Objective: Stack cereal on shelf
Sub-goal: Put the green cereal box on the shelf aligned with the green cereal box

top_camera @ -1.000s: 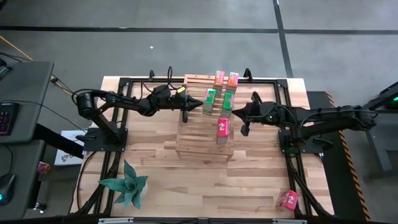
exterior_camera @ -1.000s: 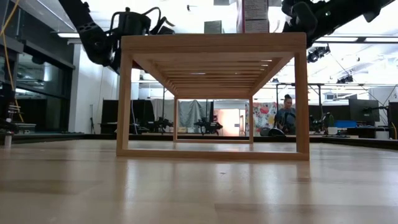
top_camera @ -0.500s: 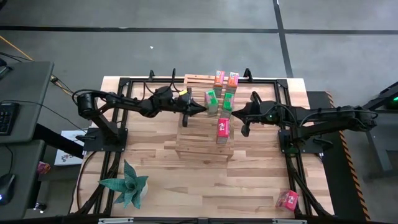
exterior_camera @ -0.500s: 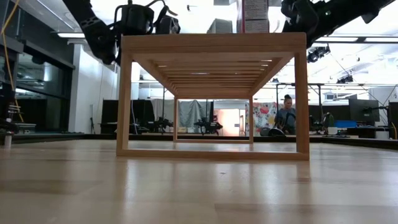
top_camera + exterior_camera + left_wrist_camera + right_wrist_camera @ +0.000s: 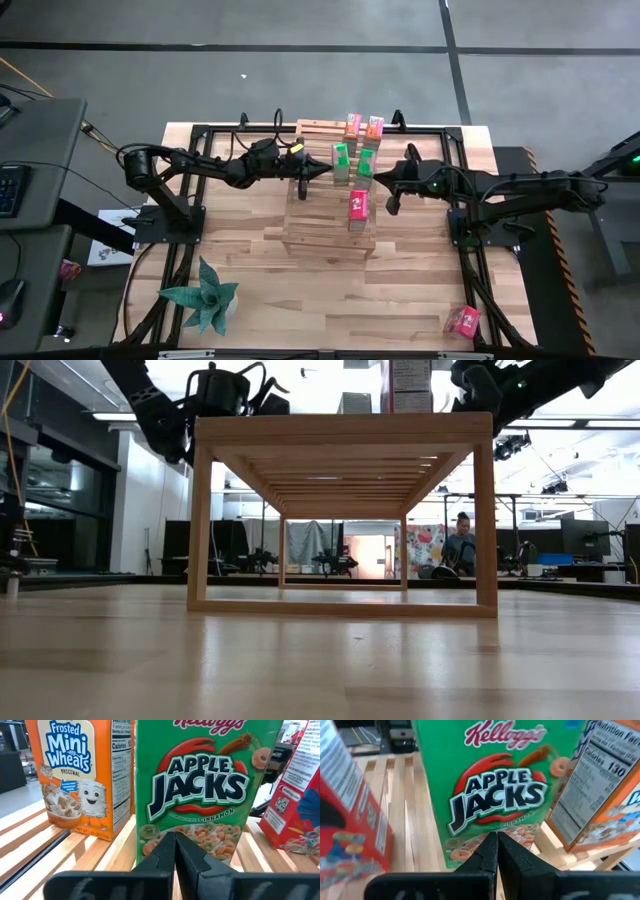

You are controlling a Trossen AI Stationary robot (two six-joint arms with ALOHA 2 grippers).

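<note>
Now, change: the left gripper (image 5: 322, 172) has barely moved, its tips still just beside the left green box (image 5: 341, 163); the right gripper (image 5: 381, 181) has barely shifted.
Meaning: the green pair is judged to be getting nudged square, not lifted.
Left fingers: pressed together, empty, tips at the box's printed front (image 5: 206, 795).
Right fingers: likewise closed on nothing, facing the other green box (image 5: 492, 795).
Cereal: five boxes are seen on the shelf (image 5: 310, 225): two orange (image 5: 363, 126) on the far tier, two green next, one red (image 5: 358, 206) lower; the second red box (image 5: 462, 321) lies at the table's near right corner.
Edges: boxes sit close together; a push could tip one.
Open room: near tiers are bare.
</note>
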